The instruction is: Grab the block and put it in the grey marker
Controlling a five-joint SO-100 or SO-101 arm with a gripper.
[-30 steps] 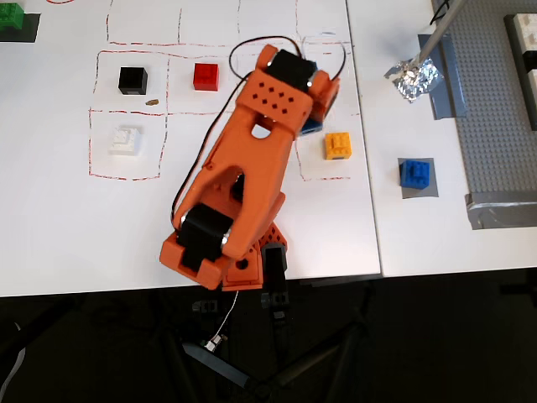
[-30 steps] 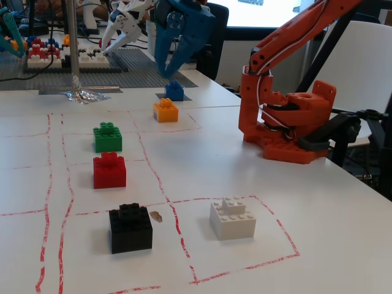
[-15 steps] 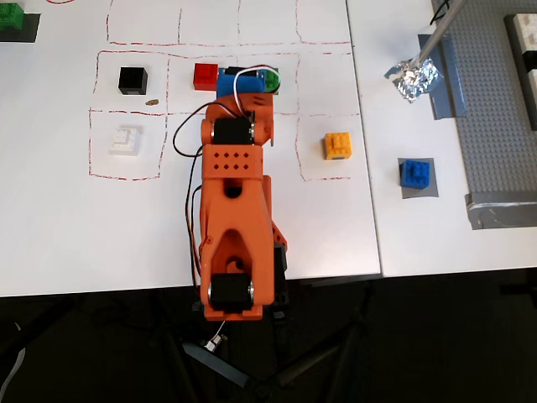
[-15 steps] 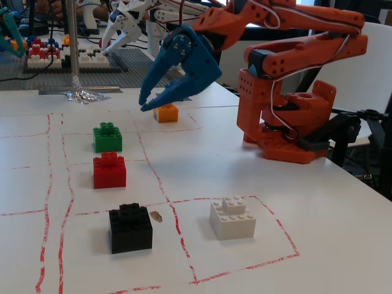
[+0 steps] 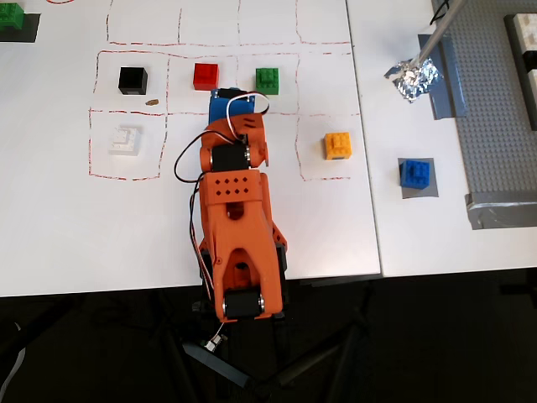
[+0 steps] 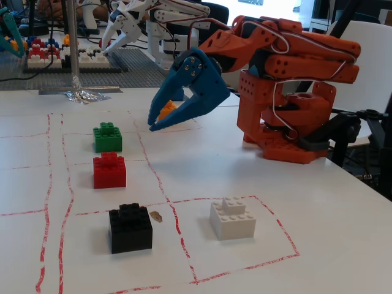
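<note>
The block (image 5: 414,173), small, rigid, light plastic, best pinched across its flat sides, already sits on the grey marker (image 5: 432,189) at the counter's (image 5: 50,235) three o'clock. The hand (image 6: 154,122) hangs empty, jaws shut, near centre.

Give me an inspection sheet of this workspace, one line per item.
Surface: white table with red dashed grid lines.
Job's things: blue block sits on the grey marker in the overhead view, apart from the arm.
Clutter: green block, red block, black block, white block, orange-yellow block, crumpled foil, grey baseplate.
Grippers: blue gripper closed, empty, above the table, arm folded back.
Cables: white and black wires looped along the arm.
Surroundings: other robot arms behind the table in the fixed view.
</note>
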